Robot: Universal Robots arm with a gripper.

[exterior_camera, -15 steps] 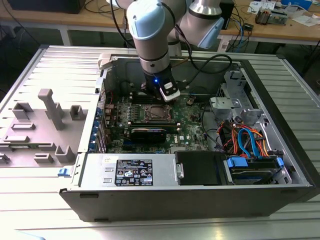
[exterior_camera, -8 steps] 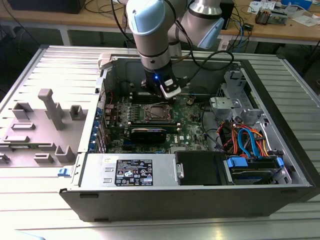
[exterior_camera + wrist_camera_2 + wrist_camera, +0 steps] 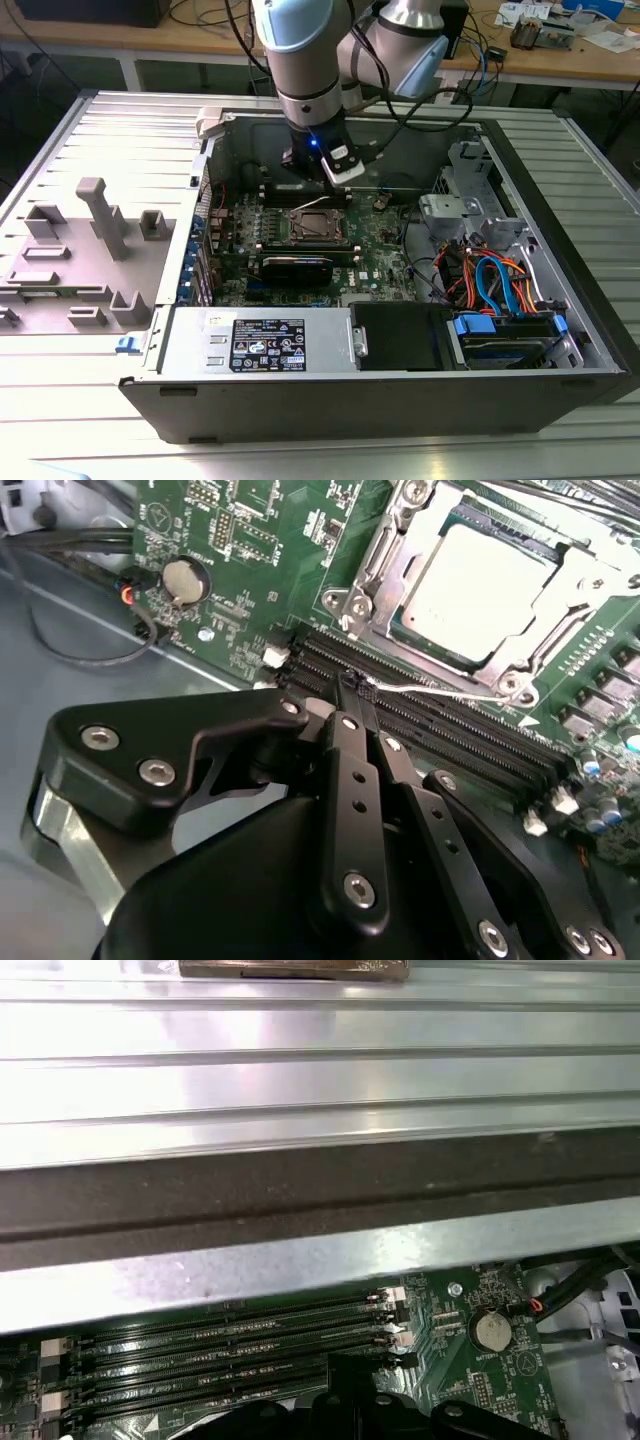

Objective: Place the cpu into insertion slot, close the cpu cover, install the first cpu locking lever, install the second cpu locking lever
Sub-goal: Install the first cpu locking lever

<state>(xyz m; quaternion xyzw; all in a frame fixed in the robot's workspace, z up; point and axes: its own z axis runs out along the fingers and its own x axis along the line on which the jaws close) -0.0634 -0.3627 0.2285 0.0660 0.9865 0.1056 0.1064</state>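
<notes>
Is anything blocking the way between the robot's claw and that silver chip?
Nothing tall. The cpu already sits in its socket, framed by the cpu cover. Between it and the gripper lie the black memory slots and a thin wire lever, its end at the shut fingers.

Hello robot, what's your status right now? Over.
Tool shut, tips at thin wire lever. Cpu seated, cpu cover down around it. Memory slots close under the tool.

Pincer [image 3: 351, 1365] hangs by memory slots [image 3: 230, 1345] and a coin battery [image 3: 490, 1332]
</notes>
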